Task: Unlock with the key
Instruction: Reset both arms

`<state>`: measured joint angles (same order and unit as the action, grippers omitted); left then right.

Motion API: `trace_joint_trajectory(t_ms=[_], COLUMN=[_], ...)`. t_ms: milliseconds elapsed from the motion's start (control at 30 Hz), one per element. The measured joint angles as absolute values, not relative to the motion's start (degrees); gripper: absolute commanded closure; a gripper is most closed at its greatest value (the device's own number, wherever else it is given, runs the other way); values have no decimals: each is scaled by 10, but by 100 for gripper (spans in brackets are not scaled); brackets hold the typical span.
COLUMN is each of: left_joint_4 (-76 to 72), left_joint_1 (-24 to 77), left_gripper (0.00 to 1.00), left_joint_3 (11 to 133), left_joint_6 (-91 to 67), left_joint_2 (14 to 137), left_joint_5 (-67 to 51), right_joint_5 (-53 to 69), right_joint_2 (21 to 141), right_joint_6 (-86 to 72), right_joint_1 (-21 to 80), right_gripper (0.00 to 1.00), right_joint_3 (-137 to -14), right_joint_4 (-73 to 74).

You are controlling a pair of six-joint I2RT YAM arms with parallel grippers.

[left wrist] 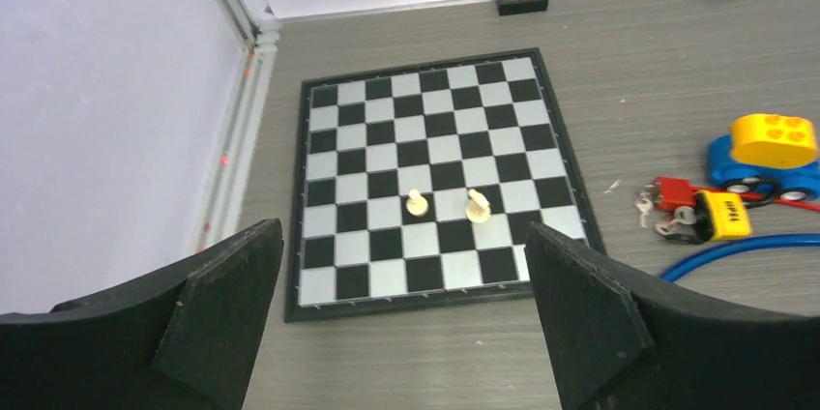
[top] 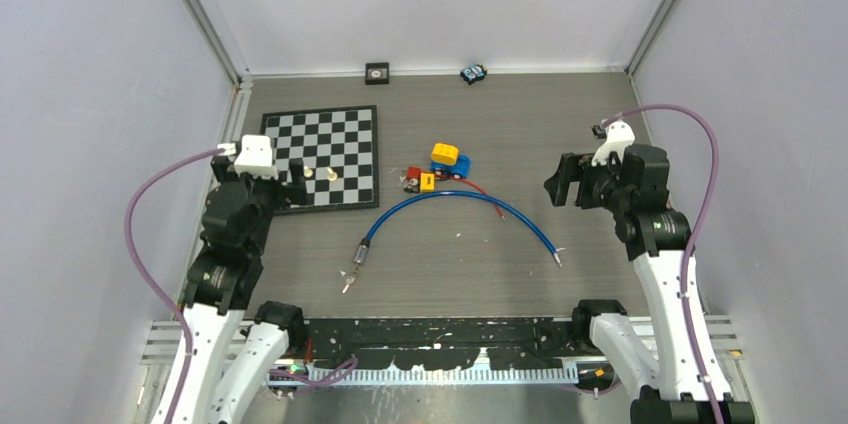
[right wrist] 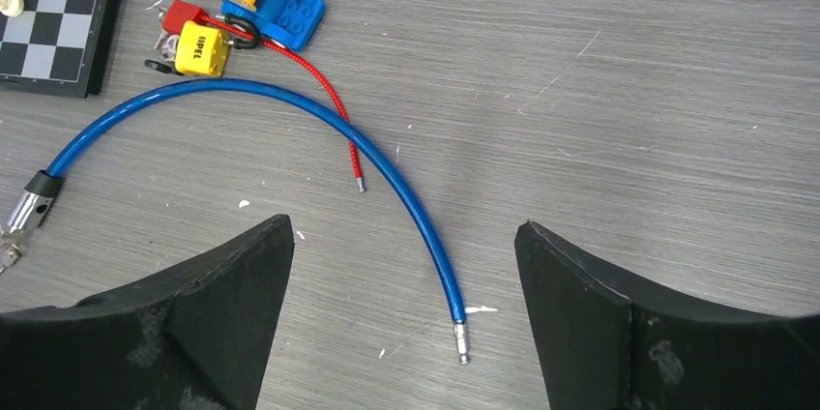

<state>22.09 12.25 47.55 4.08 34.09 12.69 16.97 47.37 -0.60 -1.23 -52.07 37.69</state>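
A blue cable lock (top: 455, 202) lies in an arc on the table's middle. Its metal barrel (top: 360, 254) is at the left end, with a key (top: 347, 284) hanging from it. The cable's pin end (right wrist: 462, 342) lies free on the table, below and between the open fingers of my right gripper (right wrist: 404, 226), which hangs well above it. The barrel (right wrist: 31, 207) shows at the left edge of the right wrist view. My left gripper (left wrist: 406, 231) is open and empty over the near edge of the chessboard (left wrist: 348, 279).
A yellow padlock (top: 427, 181) and a red padlock (top: 412, 176) with a thin red cable (right wrist: 324, 96) lie by a blue and yellow toy car (top: 450, 159). Two pale chess pieces (left wrist: 418, 202) stand on the board. A small black box (top: 377, 71) and a toy (top: 473, 73) sit at the back wall.
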Motion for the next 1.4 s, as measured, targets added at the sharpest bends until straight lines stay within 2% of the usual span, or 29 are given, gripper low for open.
trace_joint_trajectory(t_ms=[167, 467, 767, 1400], left_joint_4=[240, 276, 298, 303], left_joint_1=[112, 89, 89, 89], left_gripper=[2, 2, 2, 2], left_joint_3=[425, 416, 416, 409], left_joint_6=[-13, -24, -11, 18], left_joint_2=[273, 238, 237, 240], left_joint_5=[122, 93, 34, 20], right_joint_5=[163, 164, 169, 166], right_joint_2=[414, 412, 416, 416], right_joint_6=[0, 5, 7, 14], right_joint_1=[-12, -12, -12, -12], right_gripper=[10, 10, 10, 10], right_joint_3=[-506, -506, -506, -506], right_joint_4=[368, 362, 363, 363])
